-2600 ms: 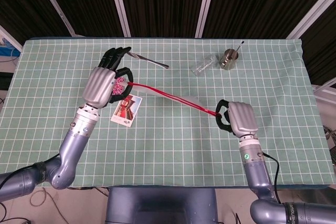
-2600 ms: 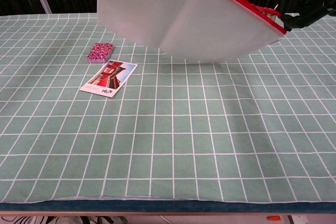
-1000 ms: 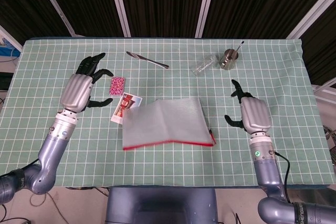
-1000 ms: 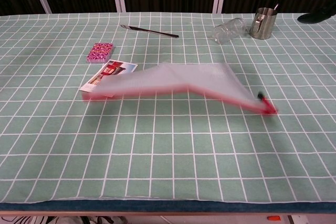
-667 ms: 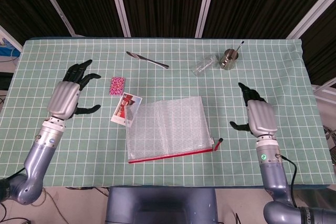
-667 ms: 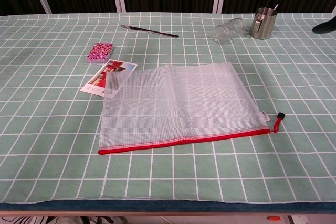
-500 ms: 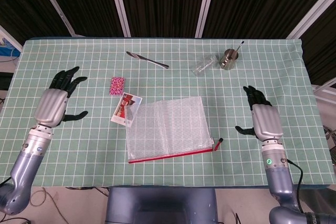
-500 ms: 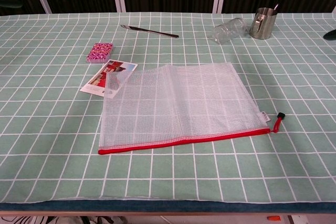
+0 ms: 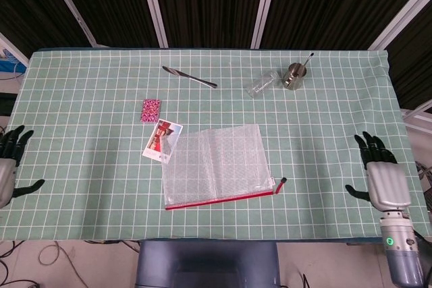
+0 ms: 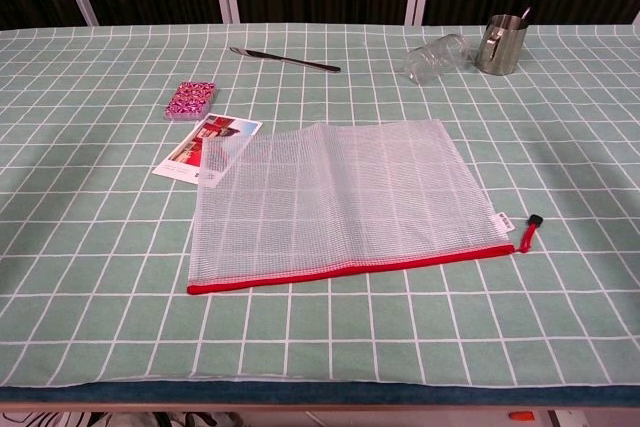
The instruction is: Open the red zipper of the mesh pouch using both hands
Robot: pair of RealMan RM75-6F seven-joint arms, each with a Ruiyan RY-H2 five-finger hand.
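Even bright overhead light, soft shadows, sharp focus w/ no blur; backdrop dark, no glare.

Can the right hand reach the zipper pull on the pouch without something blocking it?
Probably yes. The right hand is open at the table's edge, and only bare cloth lies between it and the zipper pull.

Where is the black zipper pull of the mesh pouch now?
The zipper pull lies on the table just off the right end of the red zipper, at the near right corner of the mesh pouch; neither hand is near it.
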